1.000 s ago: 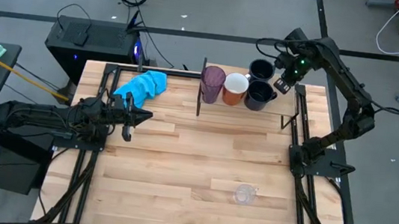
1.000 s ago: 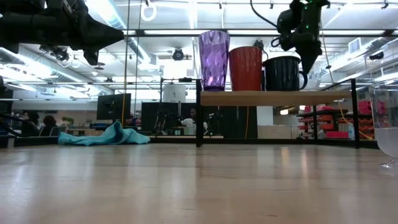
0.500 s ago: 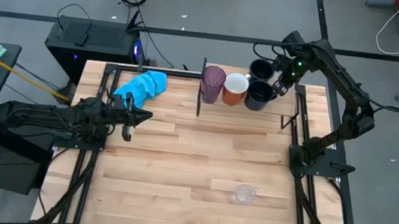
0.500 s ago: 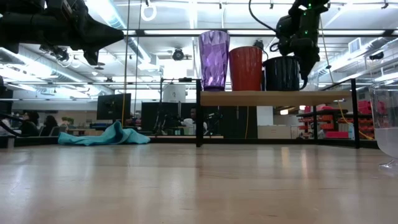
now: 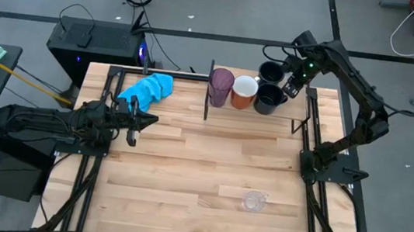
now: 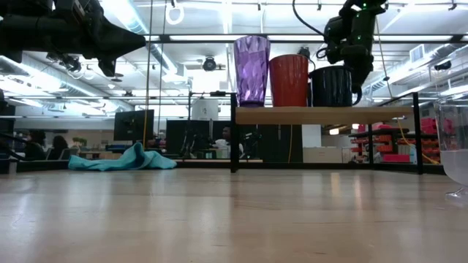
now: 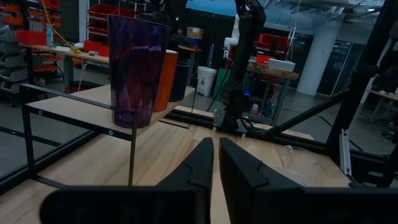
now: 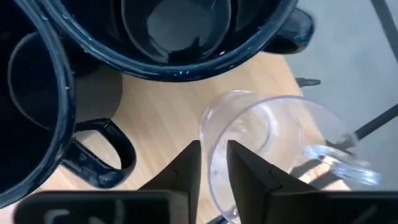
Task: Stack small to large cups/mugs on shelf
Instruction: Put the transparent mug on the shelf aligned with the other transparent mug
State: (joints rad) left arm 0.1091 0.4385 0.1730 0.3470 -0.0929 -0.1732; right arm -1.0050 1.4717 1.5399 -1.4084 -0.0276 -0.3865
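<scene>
On the light wood shelf (image 5: 287, 114) stand a purple tumbler (image 5: 220, 87), an orange mug (image 5: 244, 91) and two navy mugs, one nearer (image 5: 269, 99) and one farther (image 5: 271, 72). My right gripper (image 8: 213, 155) is over the shelf's right end beside the navy mugs, opening on a small clear cup (image 8: 273, 146). A second clear cup (image 5: 253, 201) stands on the tabletop at the near right. My left gripper (image 5: 134, 120) hovers shut and empty over the table's left side. My right gripper is letting go of the clear cup's wall at its rim (image 8: 210, 132), one finger inside the cup and one outside. The fingers come from above, pointing down. The cup is over the shelf's wood beside the navy mugs; whether its base rests there I cannot tell.
A bright blue cloth (image 5: 147, 88) lies at the table's far left. Black shelf uprights (image 5: 209, 90) stand by the tumbler. The middle of the tabletop (image 5: 209, 163) is bare wood. People and equipment show in the room behind.
My right gripper has moved a little toward the table's far left over the shelf, closer to the farther navy mug, and is now opening on the clear cup.
</scene>
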